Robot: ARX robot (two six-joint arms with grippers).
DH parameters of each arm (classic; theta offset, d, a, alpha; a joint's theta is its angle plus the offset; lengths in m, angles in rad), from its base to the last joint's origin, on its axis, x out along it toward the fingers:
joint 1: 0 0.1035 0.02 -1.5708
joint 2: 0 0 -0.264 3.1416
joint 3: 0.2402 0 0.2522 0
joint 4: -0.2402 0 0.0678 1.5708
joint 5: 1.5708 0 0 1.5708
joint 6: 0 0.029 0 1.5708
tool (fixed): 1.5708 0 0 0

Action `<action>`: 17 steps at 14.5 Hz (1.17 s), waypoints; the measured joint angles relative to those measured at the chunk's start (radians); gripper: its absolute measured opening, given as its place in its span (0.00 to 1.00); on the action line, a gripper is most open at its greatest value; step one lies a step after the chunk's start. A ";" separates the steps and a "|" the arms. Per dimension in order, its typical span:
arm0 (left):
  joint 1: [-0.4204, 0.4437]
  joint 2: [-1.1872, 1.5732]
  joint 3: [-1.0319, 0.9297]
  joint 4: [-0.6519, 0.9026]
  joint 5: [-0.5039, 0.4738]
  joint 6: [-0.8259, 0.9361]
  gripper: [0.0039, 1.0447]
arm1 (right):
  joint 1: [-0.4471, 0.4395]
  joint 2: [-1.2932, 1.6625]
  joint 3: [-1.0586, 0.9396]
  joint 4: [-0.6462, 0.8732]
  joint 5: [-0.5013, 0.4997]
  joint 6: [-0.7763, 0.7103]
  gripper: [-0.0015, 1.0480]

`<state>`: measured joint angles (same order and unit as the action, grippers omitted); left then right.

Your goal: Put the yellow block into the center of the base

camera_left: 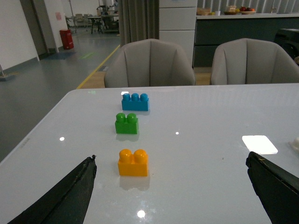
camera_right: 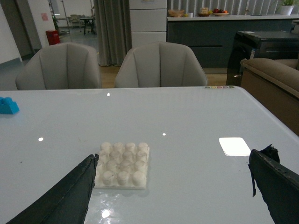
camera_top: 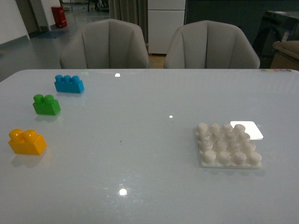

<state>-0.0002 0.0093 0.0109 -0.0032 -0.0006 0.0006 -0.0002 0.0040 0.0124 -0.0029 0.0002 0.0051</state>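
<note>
The yellow block (camera_top: pixel 27 141) lies on the table at the near left, two studs up; the left wrist view shows the yellow block (camera_left: pixel 133 163) ahead of my open left gripper (camera_left: pixel 171 173), nearer its left finger, untouched. The white studded base (camera_top: pixel 227 145) rests flat at the right. In the right wrist view the base (camera_right: pixel 122 164) sits ahead of my open right gripper (camera_right: pixel 173 173), close to one black finger (camera_right: pixel 74 193). Neither gripper holds anything, and neither shows in the front view.
A green two-stud brick (camera_top: pixel 46 104) and a blue three-stud brick (camera_top: pixel 69 84) stand behind the yellow one on the left. A bright glare patch (camera_top: pixel 250 129) lies just behind the base. Two grey chairs (camera_top: pixel 106 45) stand beyond the table's far edge.
</note>
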 joint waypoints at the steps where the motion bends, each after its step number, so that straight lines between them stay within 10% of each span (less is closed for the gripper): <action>1: 0.000 0.000 0.000 0.000 0.000 0.000 0.94 | 0.000 0.000 0.000 0.000 0.000 0.000 0.94; 17: 0.000 0.000 0.000 0.000 0.000 0.000 0.94 | 0.000 0.000 0.000 0.000 0.000 0.000 0.94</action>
<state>-0.0002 0.0093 0.0109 -0.0032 -0.0010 0.0006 -0.0002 0.0040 0.0124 -0.0029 0.0002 0.0055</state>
